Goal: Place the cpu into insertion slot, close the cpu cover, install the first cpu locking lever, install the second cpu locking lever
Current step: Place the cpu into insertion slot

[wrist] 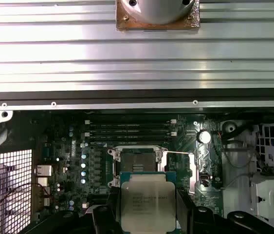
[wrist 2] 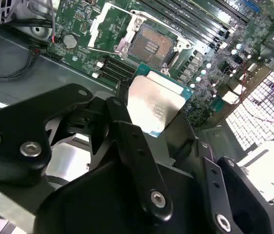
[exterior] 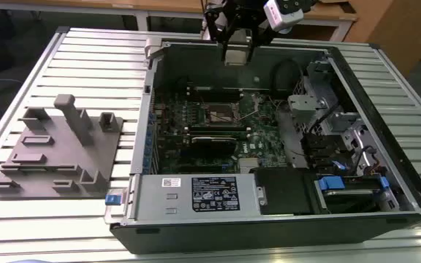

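My gripper (exterior: 235,53) hangs above the open computer case, over its far wall, shut on the cpu (exterior: 234,57). In both wrist views the cpu (wrist 2: 154,105) (wrist: 148,202) is a silver-grey square chip on a green edge, pinched between the black fingers (wrist 2: 122,114) (wrist: 108,217). The insertion slot (exterior: 221,115) (wrist 2: 151,45) (wrist: 137,161) lies bare on the green board, well below the chip. The cpu cover (wrist 2: 99,25) looks swung open beside the slot, with thin wire levers (wrist 2: 102,49) raised near it.
A grey labelled power-supply box (exterior: 195,194) fills the case's near side. Drive cages and cables (exterior: 328,120) crowd the exterior view's right. Long black memory slots (wrist: 129,127) run beside the socket. A grey fixture block (exterior: 57,148) sits on the slatted table (exterior: 94,60).
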`<control>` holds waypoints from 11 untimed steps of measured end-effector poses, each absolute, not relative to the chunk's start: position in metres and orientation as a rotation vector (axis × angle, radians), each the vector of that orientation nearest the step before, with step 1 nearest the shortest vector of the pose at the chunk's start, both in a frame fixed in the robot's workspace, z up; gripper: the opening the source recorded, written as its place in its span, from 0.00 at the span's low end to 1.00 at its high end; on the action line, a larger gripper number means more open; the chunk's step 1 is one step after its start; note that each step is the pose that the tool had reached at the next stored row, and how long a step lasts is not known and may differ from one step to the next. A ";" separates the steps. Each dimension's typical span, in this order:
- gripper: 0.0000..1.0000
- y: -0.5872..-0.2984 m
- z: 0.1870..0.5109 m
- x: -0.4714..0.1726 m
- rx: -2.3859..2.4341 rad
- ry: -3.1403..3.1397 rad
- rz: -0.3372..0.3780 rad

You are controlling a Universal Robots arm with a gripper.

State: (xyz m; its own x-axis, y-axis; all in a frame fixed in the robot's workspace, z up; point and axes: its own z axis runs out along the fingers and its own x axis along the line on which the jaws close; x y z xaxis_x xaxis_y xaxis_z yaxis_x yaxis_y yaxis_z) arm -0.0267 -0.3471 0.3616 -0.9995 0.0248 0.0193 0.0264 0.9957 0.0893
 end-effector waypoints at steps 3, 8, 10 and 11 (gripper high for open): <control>0.54 -0.347 0.362 -0.027 -0.040 -3.120 -0.140; 0.54 -0.347 0.361 -0.027 -0.040 -3.120 -0.140; 0.54 -0.347 0.360 -0.027 -0.040 -3.120 -0.140; 0.54 -0.347 0.360 -0.027 -0.040 -3.120 -0.140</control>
